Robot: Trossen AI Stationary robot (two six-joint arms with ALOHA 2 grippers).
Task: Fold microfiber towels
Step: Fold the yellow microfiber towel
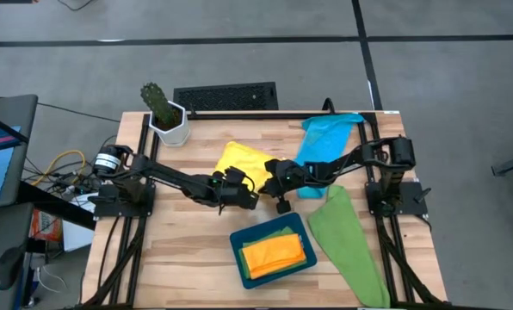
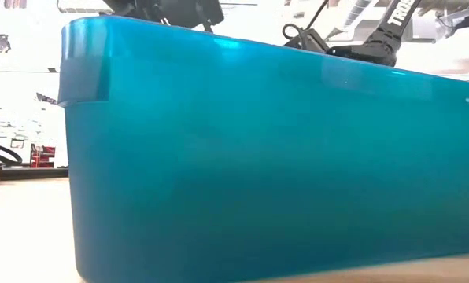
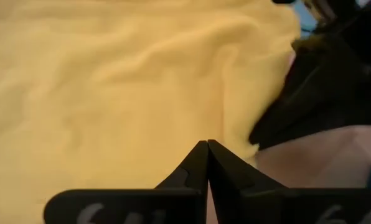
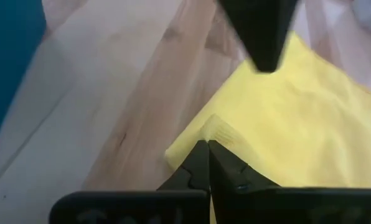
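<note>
While the tray (image 1: 239,243) sits nearest at 6 o'clock with the orange towel (image 1: 274,256) lying on a green one (image 1: 278,232) inside it, both grippers meet at the middle of the table (image 1: 196,258). The left gripper (image 1: 248,200) is shut and empty above the yellow towel, and the right gripper (image 1: 272,175) has its fingers on an edge of the yellow towel (image 1: 239,161). A second green towel (image 1: 347,241) lies at 4 o'clock. The blue towel (image 1: 325,138) lies at 1 o'clock. A plant (image 1: 163,112) stands at 11 o'clock.
</note>
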